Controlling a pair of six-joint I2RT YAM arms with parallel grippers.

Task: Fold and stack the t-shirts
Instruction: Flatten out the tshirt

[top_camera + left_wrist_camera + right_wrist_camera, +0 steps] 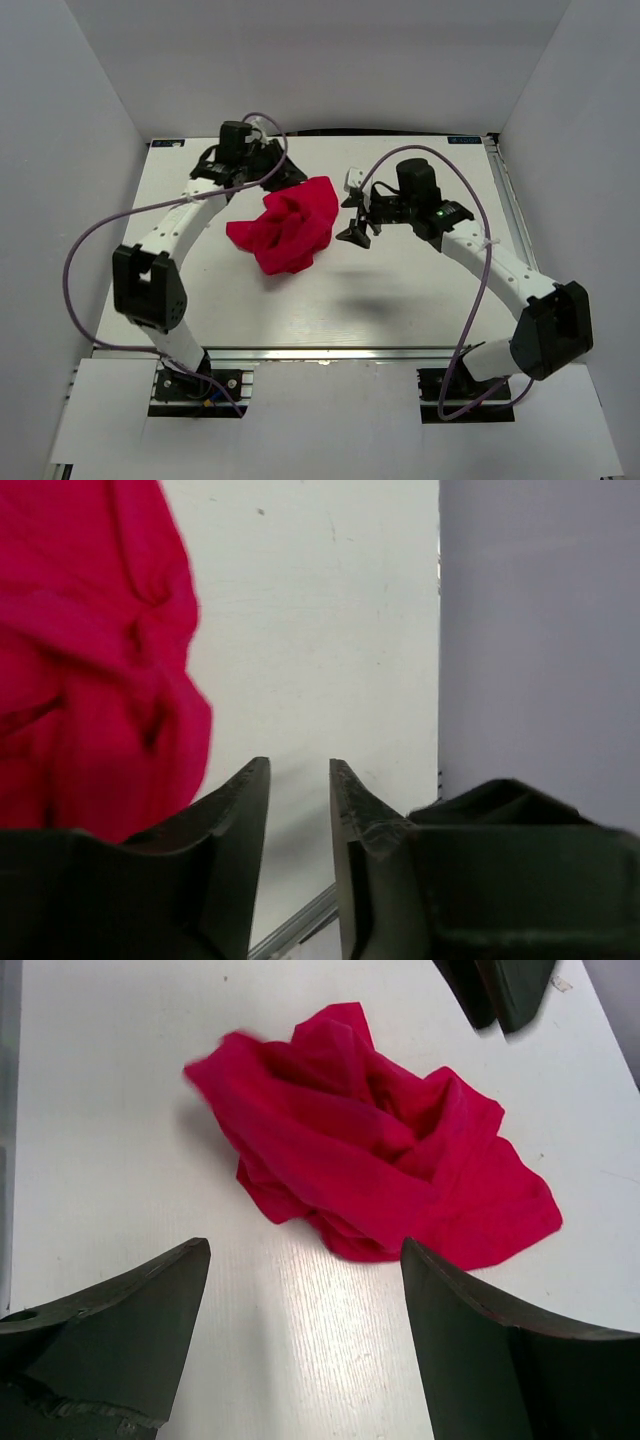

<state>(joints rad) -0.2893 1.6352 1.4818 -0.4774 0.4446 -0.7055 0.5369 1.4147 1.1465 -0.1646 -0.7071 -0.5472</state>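
The red t-shirt (288,226) lies crumpled in a heap at the middle of the white table. My left gripper (285,172) is at the heap's far edge. In the left wrist view its jaws (300,765) stand a narrow gap apart with bare table between them, and the t-shirt (90,650) is to their left. My right gripper (356,218) hovers just right of the heap, open wide and empty. In the right wrist view the t-shirt (380,1170) lies ahead of the right gripper (305,1248), apart from it. The left gripper's fingers (500,990) show beyond the heap.
The white table (400,290) is boxed in by grey walls at the back and both sides; the back wall (540,630) stands close to my left gripper. Purple cables loop from both arms. A metal rail runs along the table's right edge (508,200).
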